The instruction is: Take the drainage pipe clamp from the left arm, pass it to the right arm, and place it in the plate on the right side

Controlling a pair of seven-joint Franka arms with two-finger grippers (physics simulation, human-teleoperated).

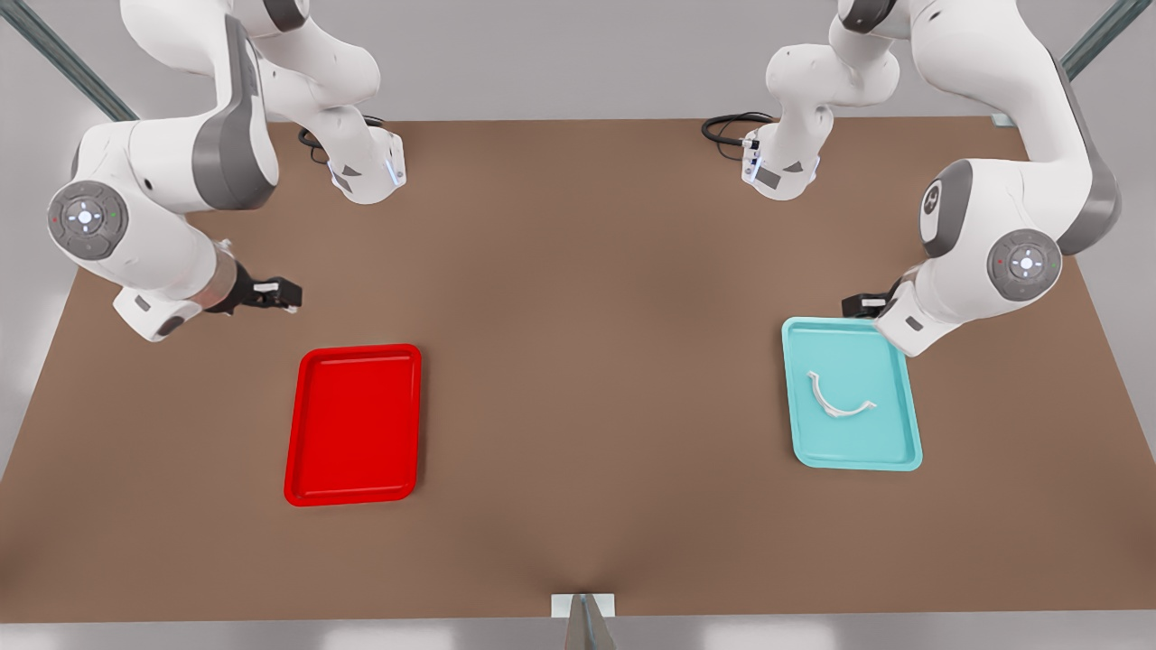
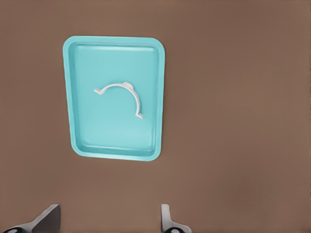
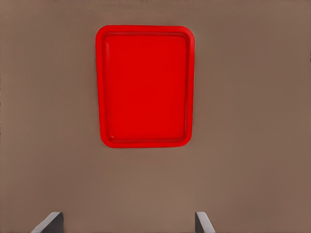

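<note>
The drainage pipe clamp (image 1: 824,406) (image 2: 137,99), a thin white C-shaped half-ring, lies loose in a cyan tray (image 1: 894,442) (image 2: 97,131) on the front view's right. My left gripper (image 1: 862,305) (image 2: 108,221) hovers open just behind that tray's far edge, apart from the clamp. The plate (image 1: 354,424) (image 3: 145,87), a glossy red tray, rests on the front view's left with nothing in it. My right gripper (image 1: 287,293) (image 3: 127,222) hangs open behind the plate, holding nothing.
Brown table (image 1: 587,361) carries both trays with a wide bare stretch between them. The two arm bases (image 1: 366,171) (image 1: 781,167) and black cables (image 1: 727,126) stand at the back edge. A small metal bracket (image 1: 582,607) marks the front edge.
</note>
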